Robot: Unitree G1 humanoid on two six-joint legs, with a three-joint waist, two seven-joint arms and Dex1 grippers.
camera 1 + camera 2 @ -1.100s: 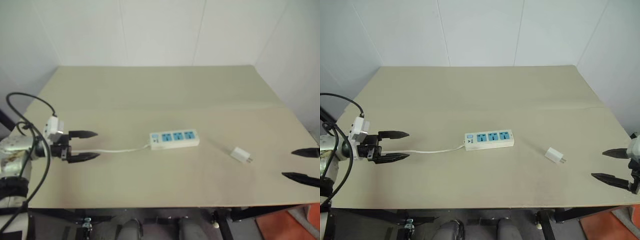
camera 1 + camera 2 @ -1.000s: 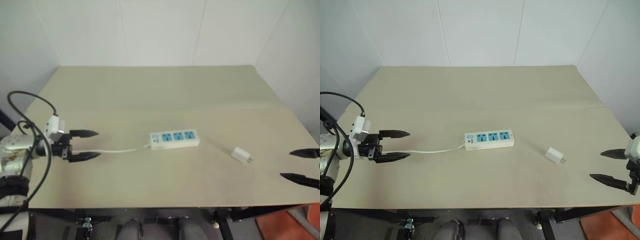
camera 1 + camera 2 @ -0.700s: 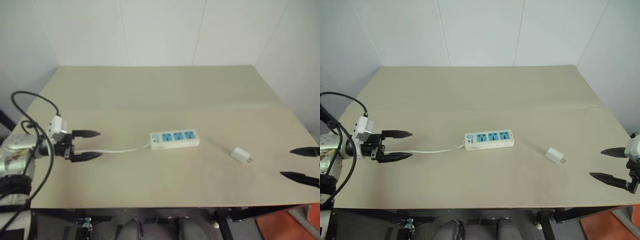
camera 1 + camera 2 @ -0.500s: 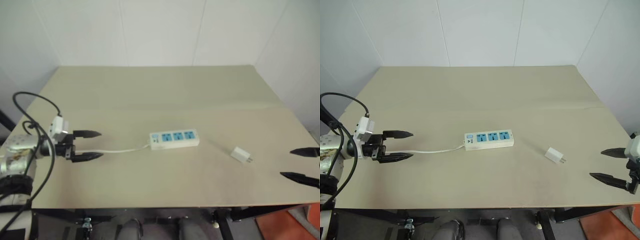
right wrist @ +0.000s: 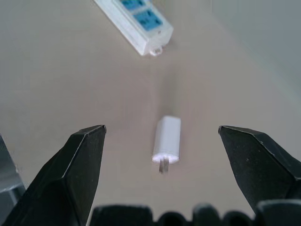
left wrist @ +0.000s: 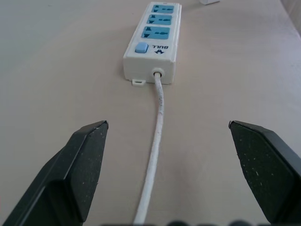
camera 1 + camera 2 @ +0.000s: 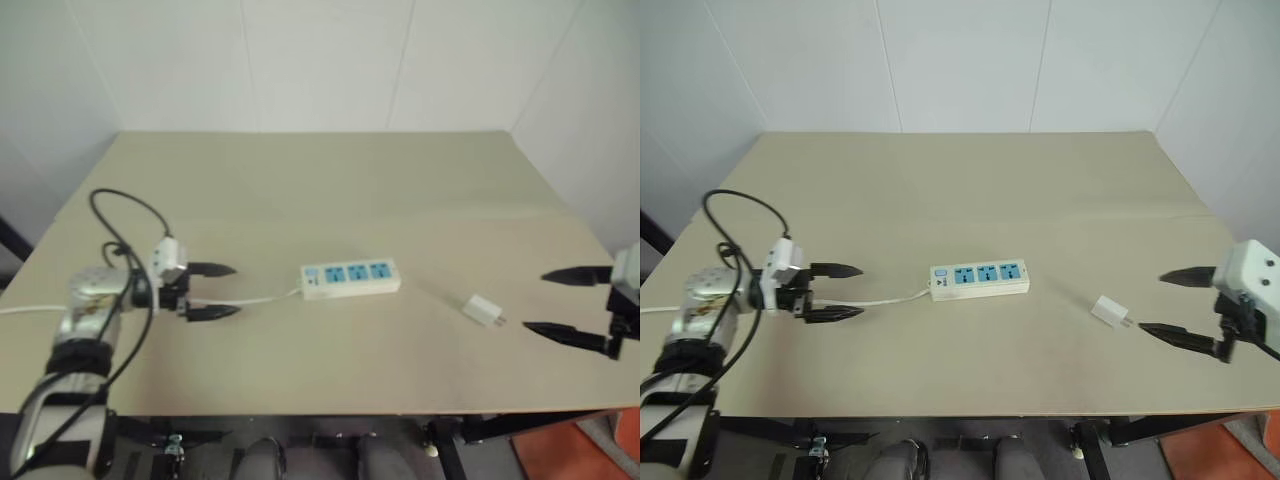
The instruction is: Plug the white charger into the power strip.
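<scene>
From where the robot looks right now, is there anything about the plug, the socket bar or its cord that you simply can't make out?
- The white charger: its prongs are too small in the head views and blurred in the right wrist view; their count is unclear.
- The power strip: the right wrist view's top edge cuts it off.
- The thin white cord: the left wrist view's bottom edge cuts it off; in the head views it runs behind the left gripper, so its far end is hidden.

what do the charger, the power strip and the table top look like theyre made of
White charger: smooth white plastic, probably, with short metal-looking prongs. Power strip: white moulded plastic body, blue socket faces, and a thin rubbery-looking cord. Table: flat matt beige board, maybe laminate or wood; hard to tell.
</scene>
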